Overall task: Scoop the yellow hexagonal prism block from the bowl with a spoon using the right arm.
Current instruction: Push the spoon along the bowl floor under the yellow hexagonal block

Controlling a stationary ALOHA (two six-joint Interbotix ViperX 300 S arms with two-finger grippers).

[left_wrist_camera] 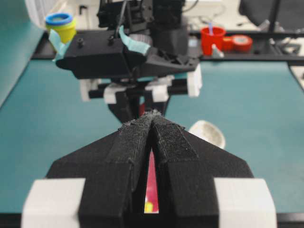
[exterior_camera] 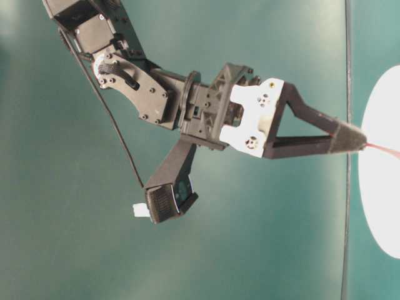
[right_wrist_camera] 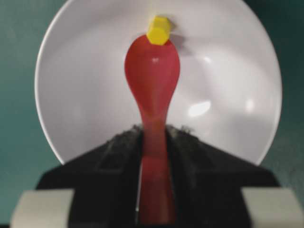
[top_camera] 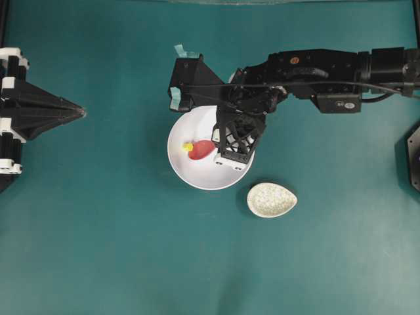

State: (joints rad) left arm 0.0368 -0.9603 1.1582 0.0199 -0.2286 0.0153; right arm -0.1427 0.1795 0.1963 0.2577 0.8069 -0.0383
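One block: tiny bright yellow hexagonal prism block [right_wrist_camera: 158, 30] sits inside the large round white bowl [right_wrist_camera: 71, 95], touching the front tip of the spoon's scoop, not yet in it.
Spoon: pinkish-red ceramic-style soup spoon [right_wrist_camera: 153, 80], deep oval scoop, short straight handle; rigid, glossy, likely slick.
Right hand: right hand [right_wrist_camera: 153, 142] is clamped on the spoon handle, just behind the scoop, fingers either side.
Left hand: left hand [top_camera: 77, 113] is parked at the counter [top_camera: 98, 249] edge, fingers pressed together, holding nothing.
Block handling: looks light and hard; flat faces may skid on glazed bowl instead of riding up the lip.
Hold point: judged fine as is, a grip close to the scoop keeps the tip steady.
Risk: block may get pushed along the bowl wall.
Nearby: speckled off-white teardrop spoon rest [top_camera: 271, 199] beside the bowl, apart from it.
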